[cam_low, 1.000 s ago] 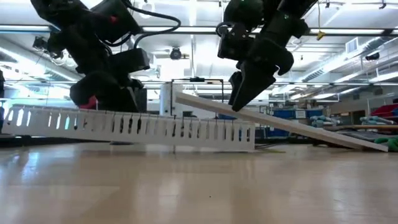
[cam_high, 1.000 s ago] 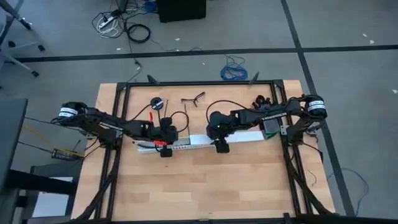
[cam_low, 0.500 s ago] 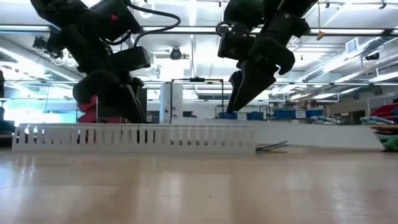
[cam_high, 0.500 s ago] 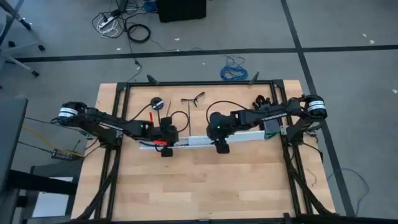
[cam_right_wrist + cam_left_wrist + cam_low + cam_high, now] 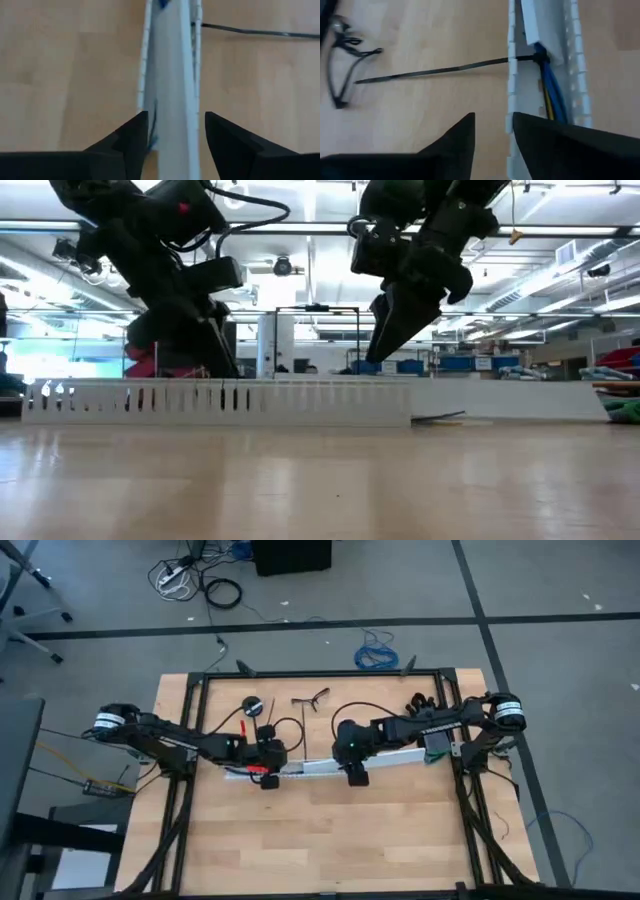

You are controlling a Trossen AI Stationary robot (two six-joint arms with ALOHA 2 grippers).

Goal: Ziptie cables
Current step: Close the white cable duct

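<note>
A white slotted strip (image 5: 300, 771) lies flat on the table, and a plain white cover (image 5: 500, 397) lies level along it. Inside the strip run the cables (image 5: 551, 102), dark blue and yellowish here. A black ziptie (image 5: 538, 58) binds them, its tail (image 5: 430, 71) lying out across the wood. My left gripper (image 5: 493, 131) is open over one side wall (image 5: 510, 100) of the strip, near its middle. My right gripper (image 5: 174, 131) is open above the strip's right end, with one finger on either side of the cover (image 5: 172, 75). My left gripper has one finger (image 5: 226, 360) reaching down to the top of the strip's wall. I cannot tell whether it touches. My right gripper touches nothing: its fingertips (image 5: 380, 358) hang a little above the strip.
Behind the strip lie a black round object (image 5: 252, 705) and a small hand tool (image 5: 312, 697). A bent black loop (image 5: 340, 65) lies near the ziptie's tail. A grey-green box (image 5: 437, 746) sits at the right frame rail. A blue coiled cable (image 5: 376, 653) is on the floor.
The white cover slanted a second ago, with its left end raised at my right gripper. It has since come down level along the slotted strip. The strip has shifted a little on the table. My left gripper has come down slightly.
</note>
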